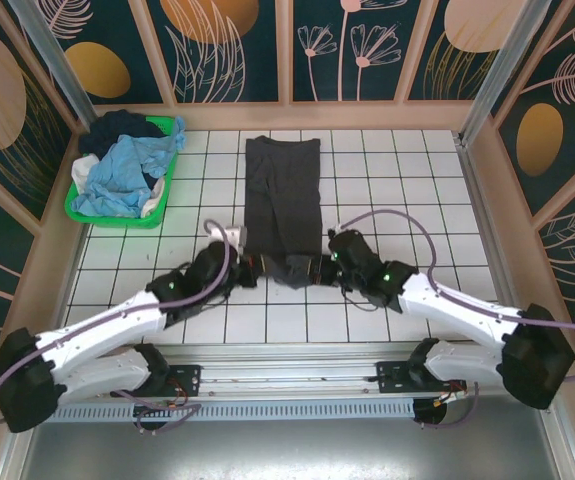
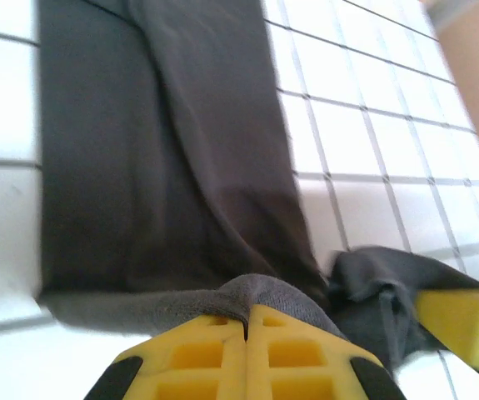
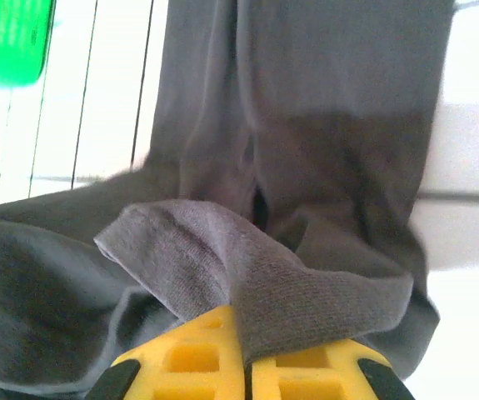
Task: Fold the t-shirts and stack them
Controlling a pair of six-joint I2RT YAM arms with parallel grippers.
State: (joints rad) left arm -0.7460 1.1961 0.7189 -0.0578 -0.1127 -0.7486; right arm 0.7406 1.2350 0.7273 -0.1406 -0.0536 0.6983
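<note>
A charcoal-grey t-shirt lies as a long narrow strip down the middle of the white grid table, its near end bunched up. At that end's left corner my left gripper is shut on the shirt's hem, cloth pinched between the yellow jaws. On the right corner my right gripper is shut on a raised fold of the same shirt, which drapes over its jaws. More t-shirts, light blue, dark navy and white, sit piled in the green basket.
The green basket stands at the table's back left corner and shows as a green patch in the right wrist view. Wooden walls enclose the table on three sides. White grid surface lies bare left and right of the shirt.
</note>
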